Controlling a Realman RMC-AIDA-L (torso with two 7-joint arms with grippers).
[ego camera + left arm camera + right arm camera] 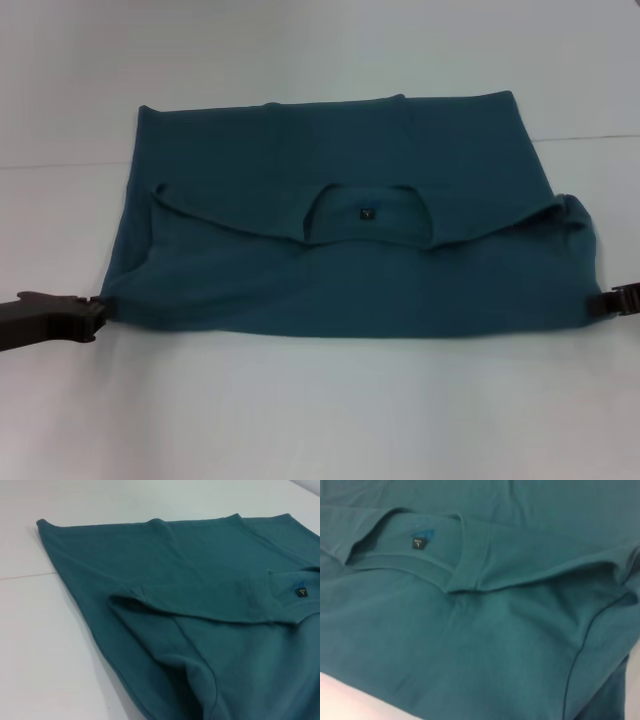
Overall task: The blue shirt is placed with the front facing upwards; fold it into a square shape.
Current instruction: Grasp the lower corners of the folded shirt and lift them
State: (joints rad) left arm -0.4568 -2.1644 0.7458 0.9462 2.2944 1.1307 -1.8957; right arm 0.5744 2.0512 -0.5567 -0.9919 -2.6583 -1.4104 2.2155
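Between left pincer (92,308) and right pincer (592,303) lies the blue shirt (340,225)

A small dark label (419,543) sat inside the neckline of the blue shirt (485,645), its tiny print too small to read.

Scene lit evenly and softly from above. Faint shadow cast under blue shirt (340,250) along near table (320,410) edge. Slight softness seen throughout. No glare noted.
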